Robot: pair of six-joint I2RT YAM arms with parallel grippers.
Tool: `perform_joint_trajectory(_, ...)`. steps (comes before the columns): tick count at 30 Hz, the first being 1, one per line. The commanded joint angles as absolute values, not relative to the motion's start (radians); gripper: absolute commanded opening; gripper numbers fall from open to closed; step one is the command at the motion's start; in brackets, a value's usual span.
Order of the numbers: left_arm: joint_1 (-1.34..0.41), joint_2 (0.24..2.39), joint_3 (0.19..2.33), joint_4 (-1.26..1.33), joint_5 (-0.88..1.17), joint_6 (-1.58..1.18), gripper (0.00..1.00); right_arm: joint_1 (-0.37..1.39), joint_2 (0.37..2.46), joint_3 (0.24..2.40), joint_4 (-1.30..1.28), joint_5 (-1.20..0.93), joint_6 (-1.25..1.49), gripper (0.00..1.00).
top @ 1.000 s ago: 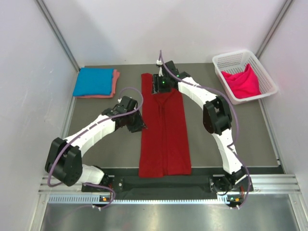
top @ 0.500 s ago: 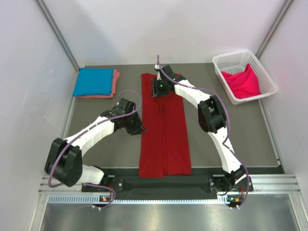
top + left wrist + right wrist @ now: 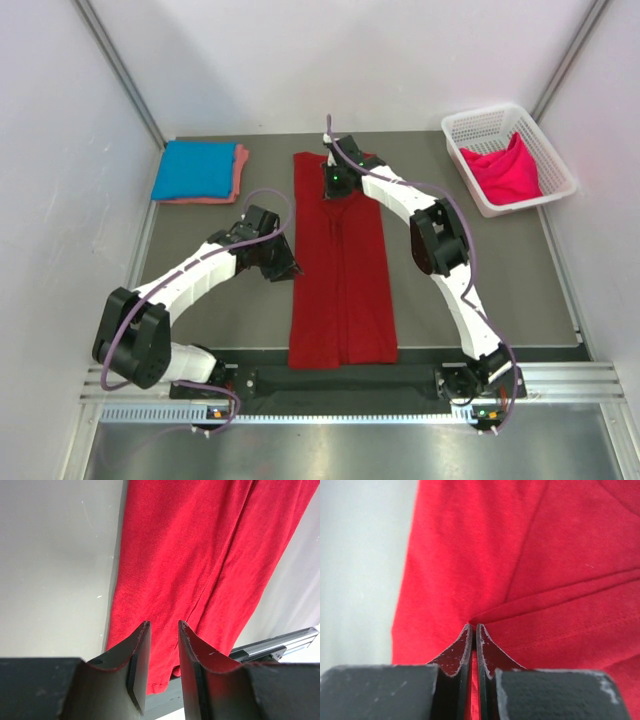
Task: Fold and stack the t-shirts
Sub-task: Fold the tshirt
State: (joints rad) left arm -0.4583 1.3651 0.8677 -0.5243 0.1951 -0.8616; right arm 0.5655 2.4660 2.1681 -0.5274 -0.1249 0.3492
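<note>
Right hand (image 3: 474, 626) pinches the dark red shirt (image 3: 340, 285), arm (image 3: 398, 195) hiding its far end

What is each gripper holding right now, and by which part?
Right gripper pinches the dark red cloth t-shirt at a crease near its far end. Left gripper holds nothing, jaws apart.

We find the dark red t-shirt (image 3: 340, 280) flat at mid-table (image 3: 480, 270), folded lengthwise into a long narrow strip running from the near edge to the far side. The bright blue t-shirt (image 3: 193, 168) lies folded atop the salmon pink t-shirt (image 3: 241, 163) at far left. The hot pink t-shirt (image 3: 503, 170) sits bunched in the white basket (image 3: 480, 120) at far right.
</note>
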Motion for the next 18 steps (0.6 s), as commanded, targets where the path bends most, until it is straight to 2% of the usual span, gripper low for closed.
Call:
perform_joint_trajectory(1, -0.453, 1.338, 0.879, -0.492, 0.213, -0.861, 0.33, 0.563, 2.354, 2.168, -0.560, -0.048, 0.336, 0.00)
perform_joint_trajectory(9, -0.451, 1.359, 0.894, -0.509, 0.253, -0.859, 0.33, 0.502, 2.116, 1.774, -0.522, -0.077, 0.393, 0.02)
perform_joint_trajectory(10, -0.451, 1.359, 0.894, -0.512, 0.252, -0.856, 0.33, 0.496, 2.070, 1.734, -0.514, -0.096, 0.394, 0.06)
perform_joint_trajectory(12, -0.451, 1.355, 0.894, -0.521, 0.249, -0.853, 0.33, 0.492, 2.024, 1.619, -0.511, -0.094, 0.402, 0.08)
perform_joint_trajectory(14, -0.449, 1.347, 0.894, -0.526, 0.247, -0.854, 0.33, 0.486, 1.954, 1.504, -0.502, -0.060, 0.411, 0.16)
perform_joint_trajectory(18, -0.449, 1.342, 0.894, -0.529, 0.250, -0.857, 0.33, 0.460, 1.869, 1.362, -0.476, -0.029, 0.407, 0.26)
